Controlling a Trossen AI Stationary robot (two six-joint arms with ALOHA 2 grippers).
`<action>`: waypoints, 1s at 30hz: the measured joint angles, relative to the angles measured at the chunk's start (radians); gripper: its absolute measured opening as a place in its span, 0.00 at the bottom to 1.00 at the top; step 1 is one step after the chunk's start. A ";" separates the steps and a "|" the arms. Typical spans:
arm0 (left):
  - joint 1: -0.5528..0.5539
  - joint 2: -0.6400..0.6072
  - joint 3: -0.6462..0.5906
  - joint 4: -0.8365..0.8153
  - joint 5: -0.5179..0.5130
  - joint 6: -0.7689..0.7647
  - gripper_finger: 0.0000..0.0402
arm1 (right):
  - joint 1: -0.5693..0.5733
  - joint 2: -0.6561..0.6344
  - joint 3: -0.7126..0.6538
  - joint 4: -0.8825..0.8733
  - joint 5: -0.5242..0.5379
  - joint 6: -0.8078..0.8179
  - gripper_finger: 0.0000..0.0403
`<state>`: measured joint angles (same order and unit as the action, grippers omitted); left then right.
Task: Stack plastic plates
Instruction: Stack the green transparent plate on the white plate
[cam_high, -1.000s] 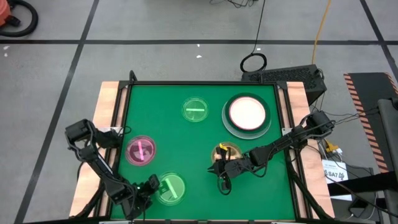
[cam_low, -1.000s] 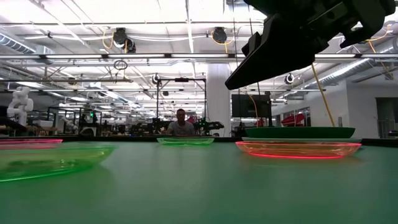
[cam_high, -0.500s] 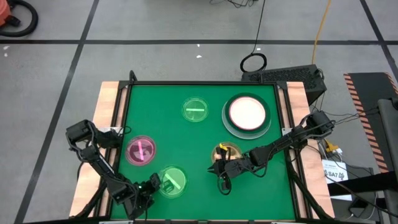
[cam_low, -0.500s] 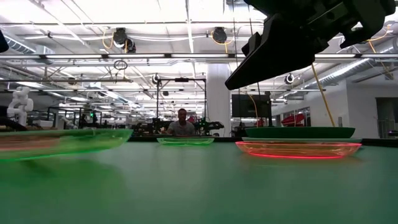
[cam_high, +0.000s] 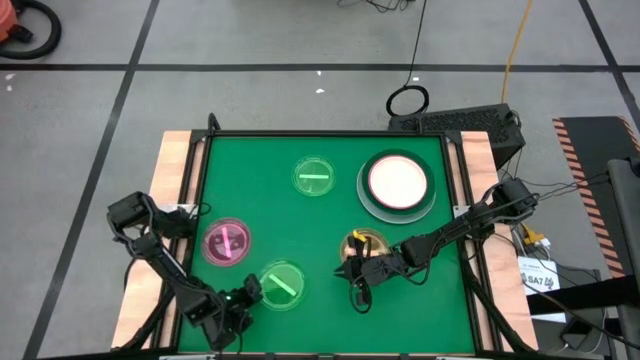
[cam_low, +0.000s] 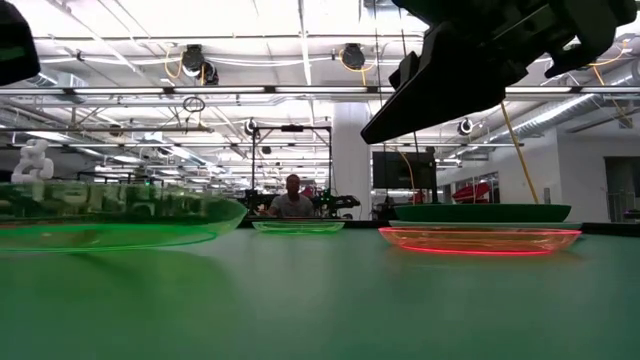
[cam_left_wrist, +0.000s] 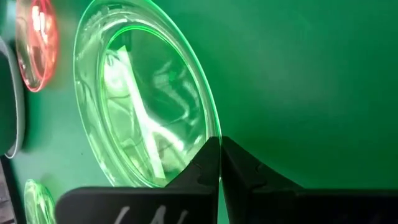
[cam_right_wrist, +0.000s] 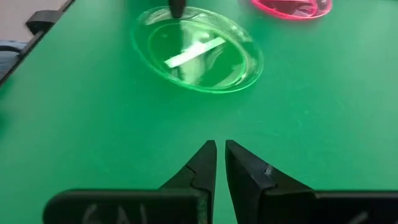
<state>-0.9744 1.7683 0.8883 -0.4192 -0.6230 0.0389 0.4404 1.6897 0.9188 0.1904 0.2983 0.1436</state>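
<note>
Grasp step: left claw (cam_high: 243, 296) pinched shut on the rim of the translucent green dish (cam_high: 281, 283) near the table's (cam_high: 330, 215) front edge. Judged next: carry it toward the amber dish. Right claw (cam_high: 352, 270) narrow, empty, beside the amber dish (cam_high: 366, 243). Only the low view shows the green dish raised off the table; the high view doesn't.

Glossy translucent green dish (cam_left_wrist: 146, 99), matt table (cam_high: 320, 225)

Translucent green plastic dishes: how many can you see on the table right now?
2. One translucent green plastic dish sits at the far middle of the green table. The other green dish is near the front left, its rim pinched by the left gripper. Others may be hidden.
</note>
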 joint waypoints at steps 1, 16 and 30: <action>0.003 0.000 0.000 0.015 -0.006 -0.005 0.02 | 0.000 0.000 0.000 0.000 0.015 0.000 0.08; 0.062 0.000 0.035 0.126 -0.111 0.065 0.01 | 0.038 -0.001 0.116 -0.136 0.076 -0.043 0.08; 0.210 -0.002 0.139 0.128 -0.027 0.176 0.01 | 0.087 -0.001 0.267 -0.487 0.204 -0.042 0.08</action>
<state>-0.7639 1.7664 1.0272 -0.2913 -0.6498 0.2147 0.5277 1.6886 1.1860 -0.2970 0.5020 0.1015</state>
